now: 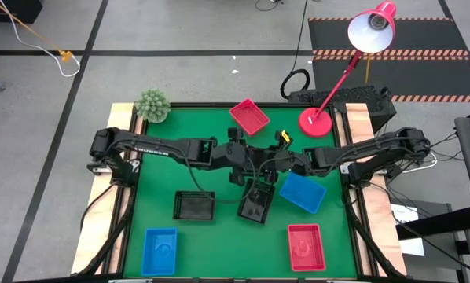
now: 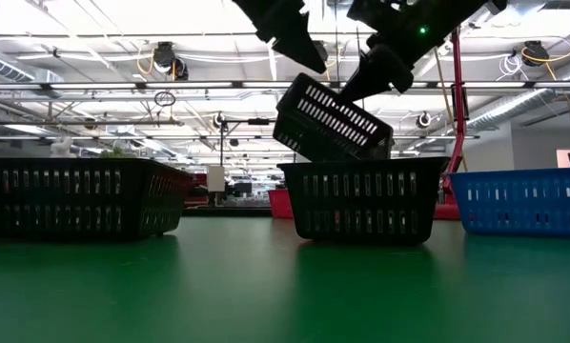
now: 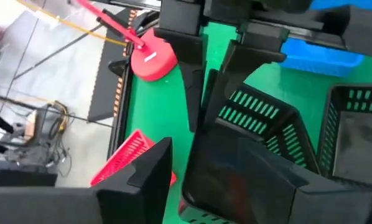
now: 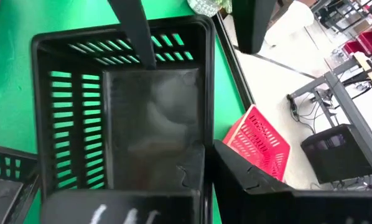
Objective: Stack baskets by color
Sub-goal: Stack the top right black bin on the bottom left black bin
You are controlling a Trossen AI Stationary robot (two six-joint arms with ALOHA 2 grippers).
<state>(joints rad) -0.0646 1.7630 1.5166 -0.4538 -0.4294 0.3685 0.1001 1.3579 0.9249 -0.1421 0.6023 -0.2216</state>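
Basket [image 2: 333, 119], black, light stiff perforated plastic, hangs tilted over second black basket [image 2: 361, 200], right gripper [image 2: 380, 71] clenched on its rim, left gripper [image 2: 290, 33] released; grip thin wall.

A green-topped desk [image 1: 219, 236] with pale wooden side rails carries six baskets. A red basket [image 1: 249, 115] lies at 12 o'clock, a blue basket [image 1: 302, 192] at 4, a second red basket [image 1: 306, 247] at 5 and a second blue basket [image 1: 160, 251] at 7. Near the centre are a black basket [image 1: 195, 206] and another black basket [image 1: 255, 203]. A red lamp base [image 1: 316, 122] stands at 2, a small green plant [image 1: 152, 104] at 10.
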